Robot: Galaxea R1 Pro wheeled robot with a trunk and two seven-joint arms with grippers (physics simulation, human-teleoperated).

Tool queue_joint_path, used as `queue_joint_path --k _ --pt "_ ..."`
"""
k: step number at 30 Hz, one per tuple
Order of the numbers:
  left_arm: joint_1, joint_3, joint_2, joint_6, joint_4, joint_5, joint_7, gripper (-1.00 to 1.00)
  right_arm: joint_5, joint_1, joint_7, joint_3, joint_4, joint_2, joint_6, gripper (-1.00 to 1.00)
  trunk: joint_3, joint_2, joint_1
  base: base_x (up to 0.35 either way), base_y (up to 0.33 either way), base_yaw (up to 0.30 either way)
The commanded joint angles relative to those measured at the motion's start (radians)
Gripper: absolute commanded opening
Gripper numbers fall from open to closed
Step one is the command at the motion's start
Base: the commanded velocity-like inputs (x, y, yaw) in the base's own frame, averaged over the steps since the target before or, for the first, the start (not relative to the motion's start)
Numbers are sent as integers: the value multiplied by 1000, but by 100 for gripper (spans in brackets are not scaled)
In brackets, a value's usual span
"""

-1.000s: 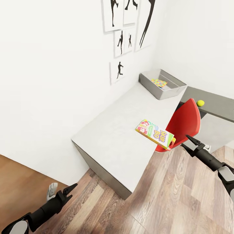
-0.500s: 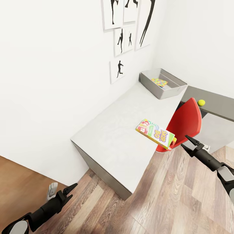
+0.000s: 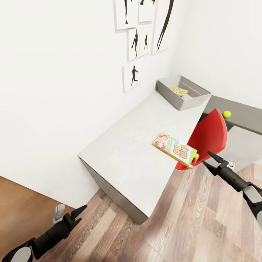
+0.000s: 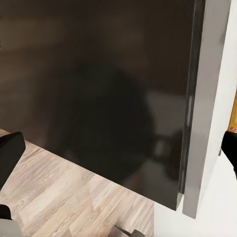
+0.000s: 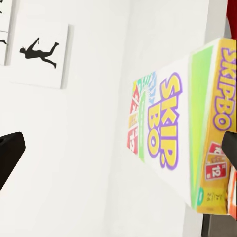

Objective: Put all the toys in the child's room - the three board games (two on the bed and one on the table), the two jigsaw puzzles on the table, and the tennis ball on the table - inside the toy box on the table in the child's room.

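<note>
So far, little of the task is seen to be done: inside the toy box (image 3: 184,95), set at the far end of the table (image 3: 123,156) near the wall, one multicolour jigsaw puzzle (image 3: 178,90) is lying flat — whether a second board lies with it cannot be told at this size. The white and yellow Skip-Bo board game (image 3: 175,149) is still outside the box, resting on the table's near edge just beside the red chair (image 3: 206,138), with one end jutting past the edge. The tennis ball (image 3: 227,114) is seen beyond the chair on a darker grey surface, well apart from the toy box. The other two board games are not accounted for in these pictures. The right gripper (image 3: 212,162) is held just beside the Skip-Bo box with its jaws spread and nothing between them — in the right wrist view the box (image 5: 182,133) is framed between the two dark fingertips (image 5: 10,153). The left gripper (image 3: 77,212) hangs low over the wood-plank floor (image 3: 189,225), jaws apart and empty, facing the table's dark side panel (image 4: 98,94). By this judgement the Skip-Bo box is the next item to be grasped, and most of the collecting is left.
</note>
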Motion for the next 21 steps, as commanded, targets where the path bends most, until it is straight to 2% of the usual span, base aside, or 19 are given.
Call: queue_joint_path --k 1,7,21 --pt "-1 2 0 7 0 2 -2 100 -3 -1 1 -2 1 0 7 100 -4 -8 4 0 0 0" --pt "-1 1 0 6 0 2 -1 100 -5 -1 1 -4 1 0 7 100 -23 -50 27 0 0 0" --pt "-1 1 -1 5 2 -4 -1 100 -8 -1 2 -7 1 -8 9 100 -23 -50 27 0 0 0"
